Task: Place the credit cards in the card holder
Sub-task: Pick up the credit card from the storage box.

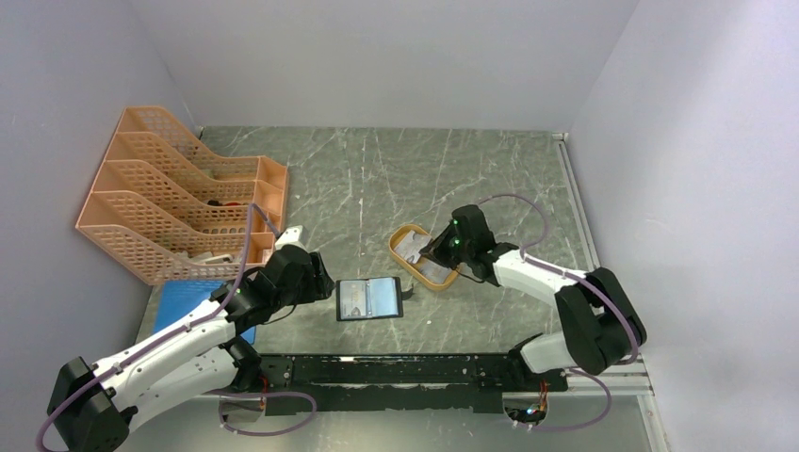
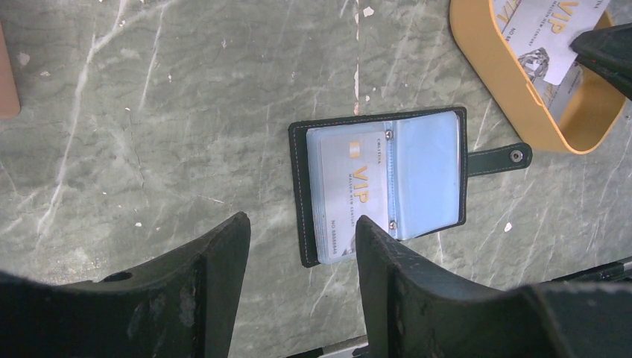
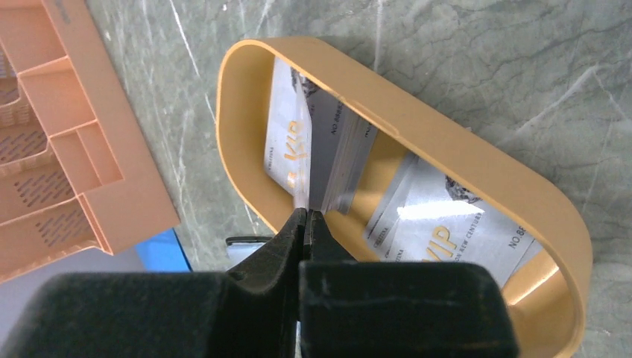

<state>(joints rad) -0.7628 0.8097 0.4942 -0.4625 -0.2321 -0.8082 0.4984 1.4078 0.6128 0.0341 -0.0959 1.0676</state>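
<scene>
Card holder (image 2: 380, 183): lying open on the table (image 2: 186, 112), one credit card (image 2: 350, 186) sitting in its 9 o'clock pocket.
Left gripper (image 2: 302, 222): hovering at the holder's 9 o'clock, fingers spread wide.
Right gripper (image 3: 307, 218): pinching a held card (image 3: 301, 149) edge-on inside the orange tray (image 3: 462, 145), at the holder's 2 o'clock.
Loose cards (image 3: 440, 227): lying flat in the tray, several, in two overlapping piles.

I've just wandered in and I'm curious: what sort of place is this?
Most likely a robot test cell: plain walls box in a marble-look table, and a left arm and a right arm are bolted at its near edge.
</scene>
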